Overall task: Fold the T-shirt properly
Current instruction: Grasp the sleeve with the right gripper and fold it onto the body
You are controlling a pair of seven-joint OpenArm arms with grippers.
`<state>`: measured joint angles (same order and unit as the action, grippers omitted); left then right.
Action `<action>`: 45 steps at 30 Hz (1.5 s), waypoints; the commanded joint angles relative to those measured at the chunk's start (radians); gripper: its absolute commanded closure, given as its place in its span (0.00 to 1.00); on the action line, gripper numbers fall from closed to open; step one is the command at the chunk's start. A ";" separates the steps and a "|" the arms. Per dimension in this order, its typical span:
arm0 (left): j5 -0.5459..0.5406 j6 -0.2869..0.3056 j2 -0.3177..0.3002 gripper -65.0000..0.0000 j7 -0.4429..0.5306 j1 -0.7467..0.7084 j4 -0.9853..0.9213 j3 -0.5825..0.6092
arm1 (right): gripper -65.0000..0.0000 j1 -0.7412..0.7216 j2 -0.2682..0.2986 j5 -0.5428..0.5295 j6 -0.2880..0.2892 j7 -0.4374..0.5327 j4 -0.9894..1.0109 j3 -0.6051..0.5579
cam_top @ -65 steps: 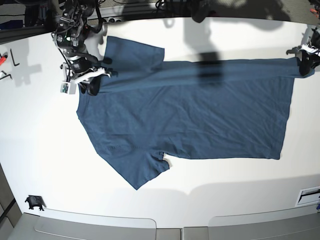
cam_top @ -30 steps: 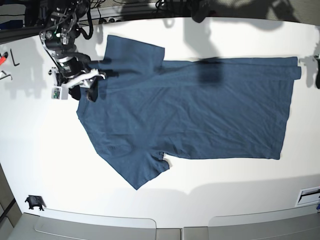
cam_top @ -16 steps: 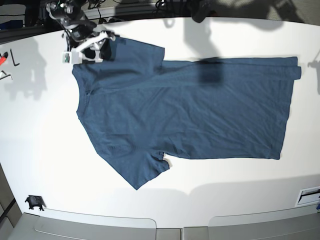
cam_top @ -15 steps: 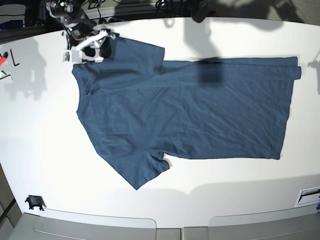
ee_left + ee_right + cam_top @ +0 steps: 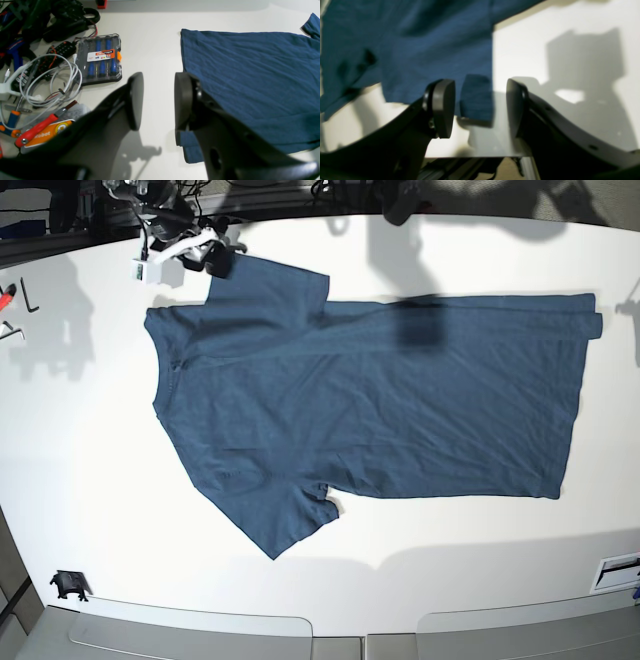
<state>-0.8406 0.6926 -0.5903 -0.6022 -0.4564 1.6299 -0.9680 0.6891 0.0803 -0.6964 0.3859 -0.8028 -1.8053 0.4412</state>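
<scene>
The dark navy T-shirt (image 5: pixel 380 400) lies spread flat on the white table (image 5: pixel 80 460), collar to the left and hem to the right. My right gripper (image 5: pixel 200 255) hovers open at the table's back left, over the far sleeve's corner (image 5: pixel 225 265). In the right wrist view its fingers (image 5: pixel 442 107) stand wide apart, with sleeve cloth (image 5: pixel 477 97) below the gap and nothing gripped. My left gripper (image 5: pixel 156 100) is open over bare table just beside the hem (image 5: pixel 183 55), where a small corner (image 5: pixel 191 148) is turned over. The left arm is outside the base view.
A screwdriver set (image 5: pixel 101 58), white cables (image 5: pixel 50 77) and a red-handled tool (image 5: pixel 37 127) lie beyond the hem end. Allen keys (image 5: pixel 30 295) sit at the far left edge. A small black part (image 5: pixel 68 583) rests near the front left corner.
My right gripper rose from beside the collar and moved back to the far sleeve's corner. The left gripper drew off the hem and out of the base view. The shirt stays flat.
</scene>
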 commanded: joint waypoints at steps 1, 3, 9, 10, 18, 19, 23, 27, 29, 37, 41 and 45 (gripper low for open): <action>-0.024 0.006 -0.025 0.71 0.028 0.002 0.014 -0.012 | 0.52 0.007 0.005 -0.034 0.013 -0.005 -0.010 0.003; -0.024 0.006 -0.025 0.71 0.028 0.002 0.014 -0.012 | 0.52 0.007 0.005 -0.070 0.024 -0.011 -0.010 0.003; -0.024 0.006 -0.025 0.71 0.028 0.002 0.014 -0.012 | 0.55 0.006 0.005 -0.074 0.026 -0.009 -0.010 0.003; -0.024 0.006 -0.025 0.71 0.028 0.002 0.014 -0.012 | 0.58 0.006 0.005 -0.075 0.026 -0.008 -0.010 0.003; -0.024 0.006 -0.025 0.71 0.028 0.002 0.014 -0.012 | 1.00 -0.001 0.005 -0.140 0.026 -0.005 -0.010 0.004; -0.024 0.006 -0.025 0.71 0.028 0.002 0.014 -0.012 | 1.00 -0.008 0.005 -0.150 0.027 -0.006 -0.010 0.004; -0.024 0.006 -0.025 0.71 0.028 0.002 0.014 -0.012 | 1.00 -0.069 0.005 -0.187 0.098 -0.007 -0.010 0.003; -0.024 0.006 -0.025 0.71 0.028 0.002 0.014 -0.012 | 1.00 -0.163 0.005 -0.216 0.138 -0.010 -0.010 -0.012; -0.024 0.006 -0.025 0.71 0.028 0.002 0.014 -0.012 | 1.00 -0.211 0.005 -0.196 0.138 -0.008 -0.010 -0.038; -0.023 0.006 -0.025 0.71 0.027 0.002 0.014 -0.012 | 1.00 -0.388 0.005 0.059 0.137 0.092 -0.010 -0.212; -0.023 0.006 -0.025 0.71 0.027 0.002 0.014 -0.012 | 1.00 -0.452 0.005 0.165 0.125 0.134 -0.010 -0.268; -0.024 0.006 -0.025 0.71 0.028 0.002 0.014 -0.012 | 1.00 -0.504 0.000 0.236 0.109 0.173 -0.008 -0.277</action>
<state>-0.8410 0.6926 -0.5903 -0.6022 -0.4564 1.6299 -0.9680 0.1978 0.0799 -0.4419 0.4892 -0.6613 -1.7988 0.1627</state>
